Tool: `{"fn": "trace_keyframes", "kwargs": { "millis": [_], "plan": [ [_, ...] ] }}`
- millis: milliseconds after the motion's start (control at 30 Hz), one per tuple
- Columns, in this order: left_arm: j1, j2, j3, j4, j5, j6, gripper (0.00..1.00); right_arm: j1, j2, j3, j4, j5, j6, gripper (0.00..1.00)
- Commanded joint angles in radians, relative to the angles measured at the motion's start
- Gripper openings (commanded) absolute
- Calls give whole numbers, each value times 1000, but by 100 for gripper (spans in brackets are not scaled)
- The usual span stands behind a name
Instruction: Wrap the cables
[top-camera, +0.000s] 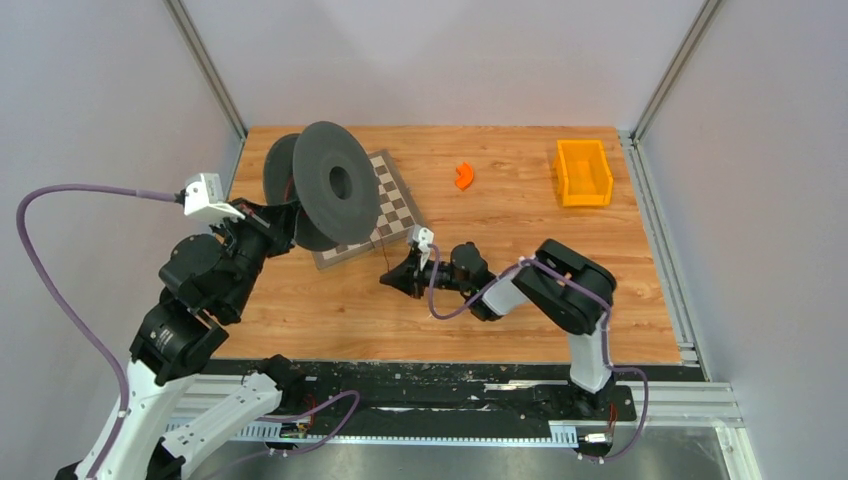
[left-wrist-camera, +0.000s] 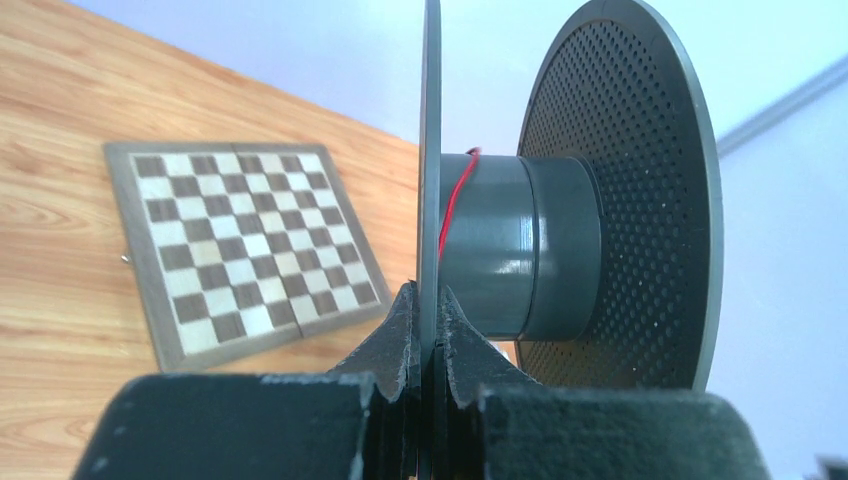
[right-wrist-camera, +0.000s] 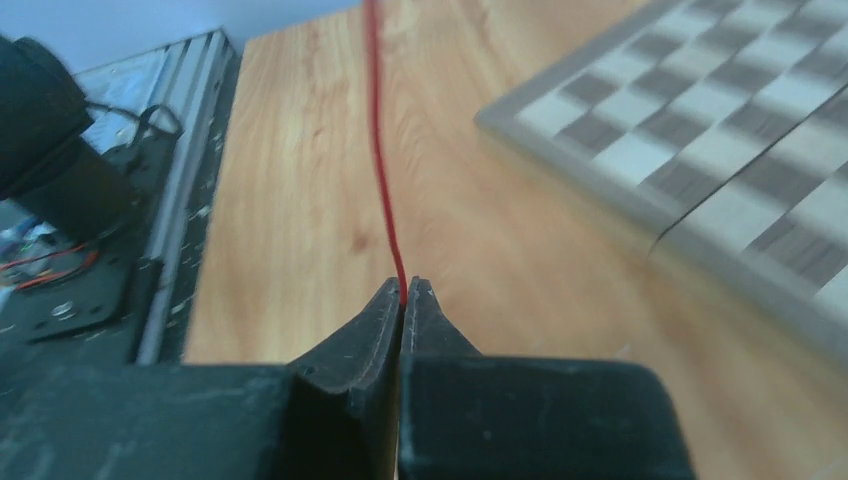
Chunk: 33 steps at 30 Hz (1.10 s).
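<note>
Currently your right jaws pinch the limp, thread-thin red cable (right-wrist-camera: 385, 200), which runs to the spool (left-wrist-camera: 520, 245) hub; left jaws clamp its flange. Pull gently; it'll likely slip.

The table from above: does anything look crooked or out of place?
The chessboard lies askew, not square to the table, partly hidden behind the big dark spool. A small orange piece lies loose on the wood, apart from the orange bin.
</note>
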Motion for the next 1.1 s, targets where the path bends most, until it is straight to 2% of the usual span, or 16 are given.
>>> {"fn": "trace_keyframes", "kwargs": {
  "millis": [0,133,233,300,367,500,700,833,900,1067],
  "plan": [
    [3,71,-4,247,-198,74,0,135,-285,-81,-331,148,-29,0],
    [3,159,3,273,-250,103,0,267,-437,44,-761,281,-144,0],
    [3,217,2,251,-274,140,0,285,-502,159,-986,305,-153,0],
    [3,242,-8,225,-268,200,0,284,-548,225,-1078,328,-204,0],
    [1,264,-32,194,-233,278,0,284,-590,274,-1118,345,-252,0],
    [0,248,-141,187,-67,417,0,265,-614,393,-1176,367,-354,0],
    [0,131,-257,160,187,585,0,147,-572,528,-1286,294,-392,0],
    [0,162,-191,-57,295,696,0,51,-536,593,-1366,209,-403,0],
    [0,157,-171,-114,340,736,0,10,-524,603,-1378,167,-412,0],
    [58,198,-52,-248,497,661,0,-78,-494,576,-1394,90,-438,0]
  ]
}}
